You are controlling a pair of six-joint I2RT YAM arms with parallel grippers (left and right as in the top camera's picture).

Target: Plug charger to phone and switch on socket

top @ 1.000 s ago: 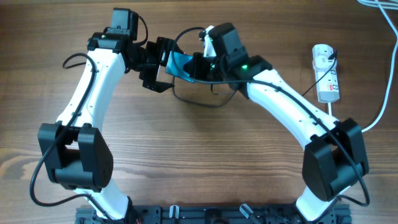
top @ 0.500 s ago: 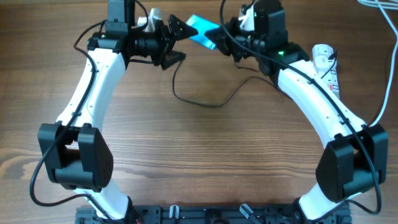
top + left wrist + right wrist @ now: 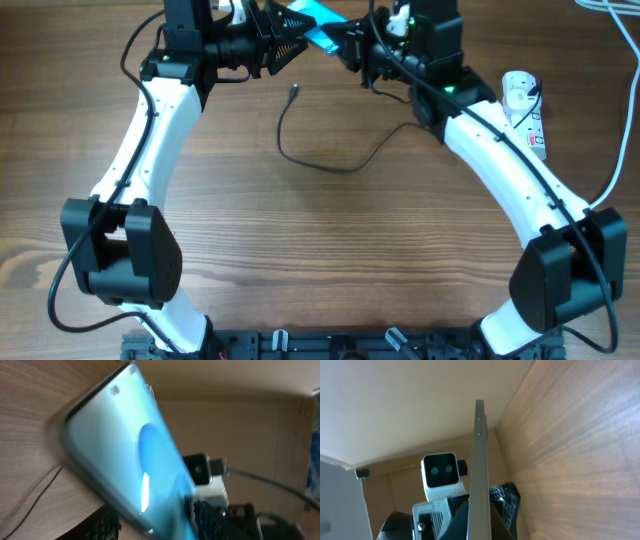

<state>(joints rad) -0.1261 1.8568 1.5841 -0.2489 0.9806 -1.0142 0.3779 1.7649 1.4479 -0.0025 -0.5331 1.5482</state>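
Flanking the glossy teal phone [image 3: 320, 22] with ribbed black pads [image 3: 107, 525], the left gripper [image 3: 292, 28] may or may not be clamping it. The thin charger [image 3: 330, 166] lies slack on the wooden table [image 3: 300, 250] beneath. The right gripper [image 3: 350, 47] is closed on the flat phone, and the white socket [image 3: 526, 115] sits right of it.

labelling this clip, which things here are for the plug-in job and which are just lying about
For the job: phone, black charger cable, white power strip.
Lying about: only a white cord at the right edge, possibly the strip's own.
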